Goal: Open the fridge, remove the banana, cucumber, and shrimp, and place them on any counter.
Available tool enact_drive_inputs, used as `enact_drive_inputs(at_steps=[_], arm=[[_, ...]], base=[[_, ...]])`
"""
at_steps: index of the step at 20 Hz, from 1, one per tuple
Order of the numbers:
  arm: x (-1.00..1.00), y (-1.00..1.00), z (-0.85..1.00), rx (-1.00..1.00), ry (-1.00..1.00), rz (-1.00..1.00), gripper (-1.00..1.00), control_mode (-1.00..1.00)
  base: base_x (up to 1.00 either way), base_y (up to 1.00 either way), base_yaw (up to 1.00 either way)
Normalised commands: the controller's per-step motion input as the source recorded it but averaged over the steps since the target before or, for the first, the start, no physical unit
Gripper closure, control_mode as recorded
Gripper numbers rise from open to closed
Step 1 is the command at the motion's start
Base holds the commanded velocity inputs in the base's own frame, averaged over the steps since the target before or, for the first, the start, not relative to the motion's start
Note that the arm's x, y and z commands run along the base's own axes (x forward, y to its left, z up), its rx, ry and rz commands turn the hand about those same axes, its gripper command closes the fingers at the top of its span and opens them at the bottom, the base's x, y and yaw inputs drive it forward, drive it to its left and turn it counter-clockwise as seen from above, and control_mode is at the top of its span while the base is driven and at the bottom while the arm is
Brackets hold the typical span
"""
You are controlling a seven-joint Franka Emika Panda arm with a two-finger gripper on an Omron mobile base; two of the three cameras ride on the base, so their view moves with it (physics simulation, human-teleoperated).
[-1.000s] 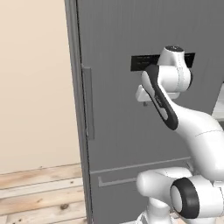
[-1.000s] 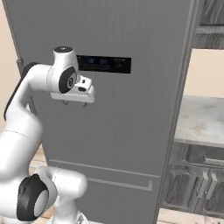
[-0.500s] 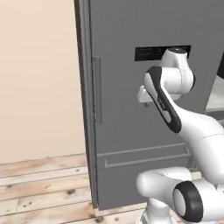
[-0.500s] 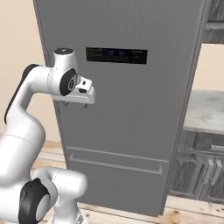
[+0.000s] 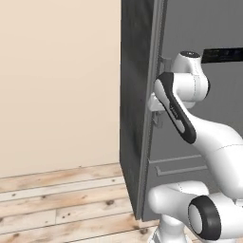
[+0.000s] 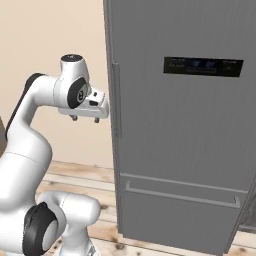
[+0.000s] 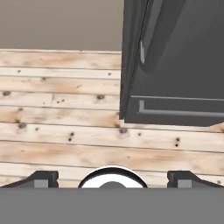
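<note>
Gripper (image 6: 85,119) hung beside the fridge (image 6: 180,125) handle (image 6: 116,100), jaws wide apart and pointing at the floor (image 7: 61,122), seemingly readying to pull the shut door.

Room was pretty plain: bare beige wall (image 5: 57,80) and a knotty light wood plank floor (image 7: 57,127).

one fridge (image 6: 190,125); two handles (image 6: 116,100)
</note>
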Motion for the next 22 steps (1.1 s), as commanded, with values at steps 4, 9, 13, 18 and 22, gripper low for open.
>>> enact_drive_inputs(at_steps=[4,9,13,18,22], arm=[[0.0,0.0,0.0,0.0,0.0,0.0,-1.0,1.0],[0.0,0.0,0.0,0.0,0.0,0.0,-1.0,1.0],[0.0,0.0,0.0,0.0,0.0,0.0,-1.0,1.0],[0.0,0.0,0.0,0.0,0.0,0.0,-1.0,1.0],[0.01,-0.33,0.0,0.03,-0.4,0.0,-1.0,-1.0]], base=[[-0.07,0.12,0.0],[0.0,0.0,0.0],[0.0,0.0,0.0],[0.0,-0.01,0.0],[0.0,0.0,0.0]])
